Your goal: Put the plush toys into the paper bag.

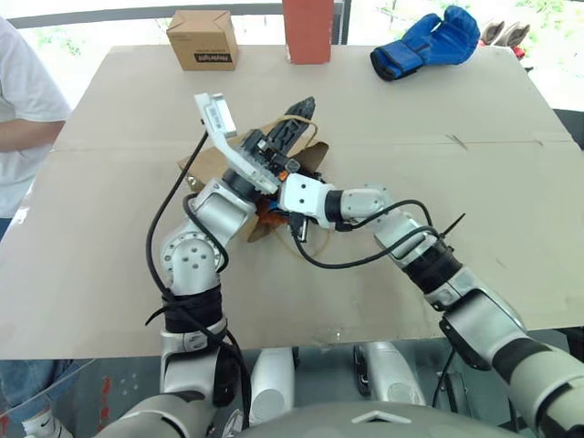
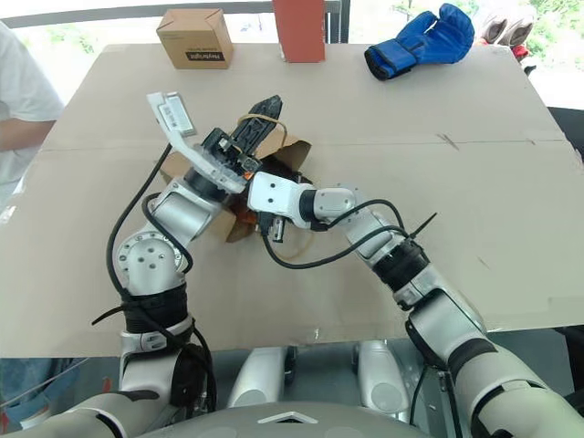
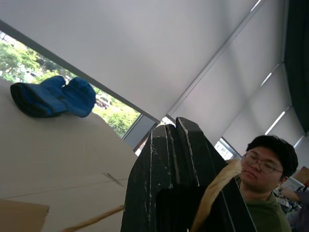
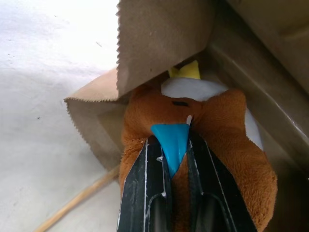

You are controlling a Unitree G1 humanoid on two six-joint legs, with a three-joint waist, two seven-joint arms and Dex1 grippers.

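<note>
I see my left hand clenched on a twisted paper loop handle of the brown kraft paper bag, lifting it above the bench. My right hand is grasping the round brown plush bear head by its blue tear mark, at the bag's open mouth, just under the left hand.

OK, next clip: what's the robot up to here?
It is bagging plush toys. The left gripper is shut on a handle of the paper bag, holding it up off the table. The right gripper is shut on the brown bear plush, right at the bag's mouth. A blue boxing glove and a small cardboard box lie at the far edge.
</note>
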